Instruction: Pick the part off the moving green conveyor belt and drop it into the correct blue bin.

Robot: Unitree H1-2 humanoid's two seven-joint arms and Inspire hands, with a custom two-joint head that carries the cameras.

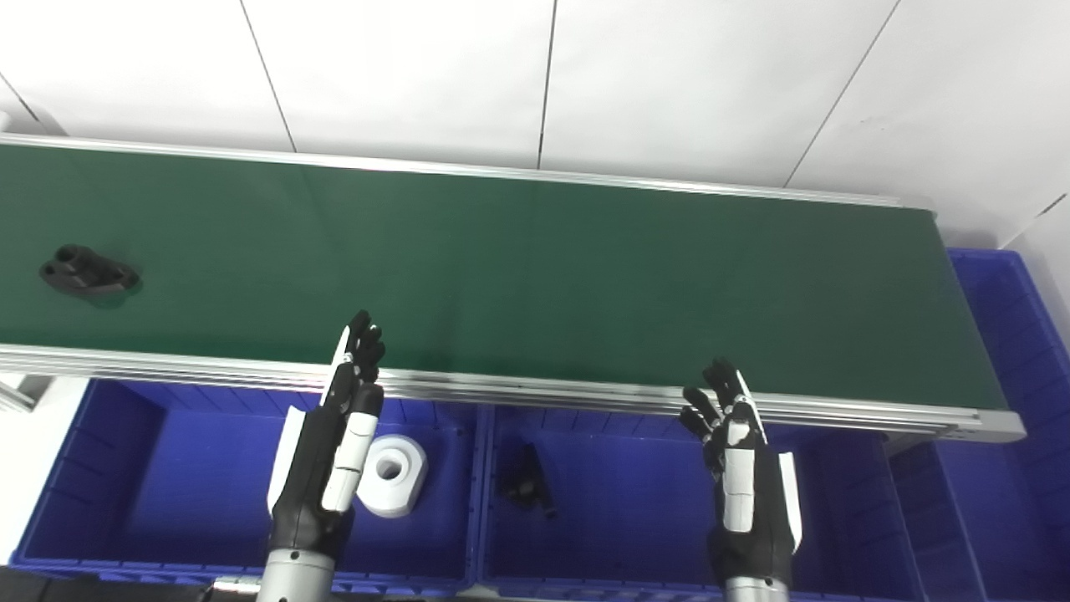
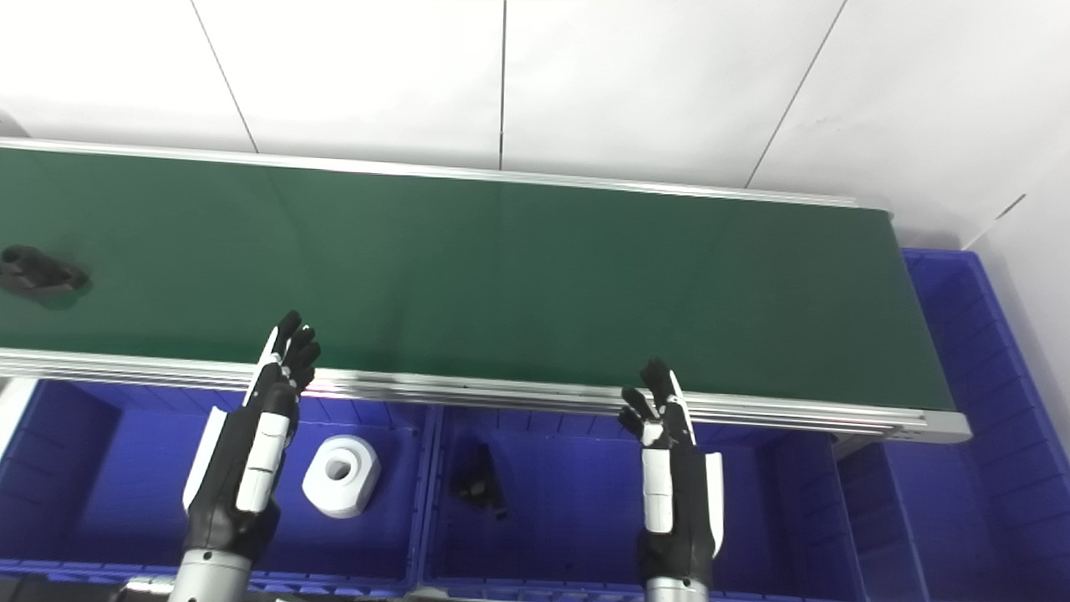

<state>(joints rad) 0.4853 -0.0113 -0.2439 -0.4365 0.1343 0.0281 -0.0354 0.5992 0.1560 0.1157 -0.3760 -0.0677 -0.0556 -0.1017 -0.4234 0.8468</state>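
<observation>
At the far left of the green conveyor belt (image 1: 518, 267) lies one black part (image 1: 88, 272), flat on the belt surface, well apart from both hands and close to the picture's left edge. The belt runs wide across the scene, bare green from the part all the way to its right end, bordered by a silver rail (image 1: 535, 389) on the near side and a thinner one on the far side against the white wall.

Below the near rail sits the left blue bin (image 1: 100, 468), holding one white ring-shaped part (image 1: 390, 474) near its right wall. The left robot hand (image 1: 334, 443) hovers over this bin with its fingers (image 1: 364, 339) straight and a little apart, holding nothing, tips reaching past the near rail over the belt's edge.

Next comes the middle blue bin (image 1: 635, 502), with one black part inside (image 1: 527, 485) near its left wall. The right robot hand (image 1: 740, 468) hangs over this bin, fingers spread apart and empty, tips reaching just past the rail.

A third blue bin (image 1: 1020, 351) wraps the belt's right end. Three bins, two hands, two black parts and one white part are in view.
</observation>
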